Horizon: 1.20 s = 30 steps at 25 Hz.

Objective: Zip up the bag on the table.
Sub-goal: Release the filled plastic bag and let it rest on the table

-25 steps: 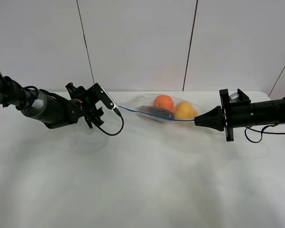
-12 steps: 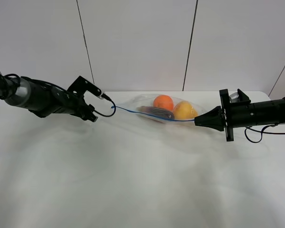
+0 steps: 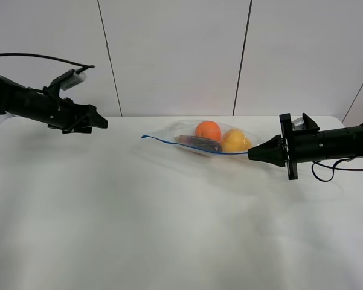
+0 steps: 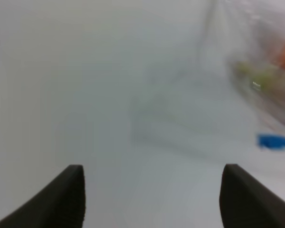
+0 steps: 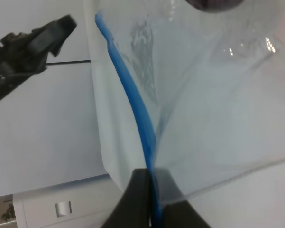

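Left arm (image 3: 30,104), right arm (image 3: 332,144) matte black; thin black cables (image 3: 24,55); left gripper (image 4: 151,190) apparently dark grey.

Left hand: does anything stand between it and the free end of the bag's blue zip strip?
Nothing visible. The left hand hangs open left of the bag, with only bare table between it and the free end of the zip strip. The right hand pinches the strip's other end.

Blurred, edge-cropped bag (image 4: 268,85)
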Each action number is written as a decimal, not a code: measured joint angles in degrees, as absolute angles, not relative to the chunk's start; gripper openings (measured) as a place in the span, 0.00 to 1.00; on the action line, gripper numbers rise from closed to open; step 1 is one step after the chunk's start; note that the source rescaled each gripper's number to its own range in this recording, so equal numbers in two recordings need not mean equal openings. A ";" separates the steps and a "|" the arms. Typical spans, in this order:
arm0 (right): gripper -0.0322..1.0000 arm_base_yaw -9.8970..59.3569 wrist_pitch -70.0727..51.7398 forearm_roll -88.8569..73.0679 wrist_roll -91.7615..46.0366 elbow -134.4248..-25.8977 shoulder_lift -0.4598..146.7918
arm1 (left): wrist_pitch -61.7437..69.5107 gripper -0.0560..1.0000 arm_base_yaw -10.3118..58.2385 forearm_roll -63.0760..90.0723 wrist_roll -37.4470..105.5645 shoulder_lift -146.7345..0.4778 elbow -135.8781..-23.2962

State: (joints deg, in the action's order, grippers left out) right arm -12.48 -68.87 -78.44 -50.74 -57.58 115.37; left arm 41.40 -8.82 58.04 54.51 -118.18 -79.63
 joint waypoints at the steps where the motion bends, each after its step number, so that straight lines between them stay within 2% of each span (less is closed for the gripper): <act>1: 0.03 -12.48 -68.87 -78.44 -50.74 -57.58 115.37 | 44.89 0.83 -9.88 54.89 50.88 -118.14 -80.60; 5: 0.03 -12.48 -68.87 -78.44 -51.33 -57.58 115.37 | 52.35 0.83 -10.24 37.87 31.68 -118.14 -84.76; 10: 0.03 -12.48 -68.87 -78.44 -51.87 -57.58 115.37 | 59.55 0.83 -7.18 15.87 11.20 -118.14 -89.50; 18: 0.03 -12.48 -68.87 -78.44 -53.04 -57.58 115.37 | 67.31 0.83 0.70 11.80 6.58 -118.14 -91.25; 23: 0.05 -12.48 -68.87 -77.76 -53.34 -57.58 115.37 | 69.16 0.83 1.72 11.35 6.43 -117.35 -91.25; 26: 0.18 -12.41 -68.58 -76.04 -53.28 -57.58 115.37 | 69.36 0.83 1.72 9.42 5.63 -114.92 -91.25; 30: 0.61 -12.41 -68.12 -75.21 -53.12 -57.58 115.37 | 69.53 0.83 1.66 7.06 4.49 -111.43 -91.25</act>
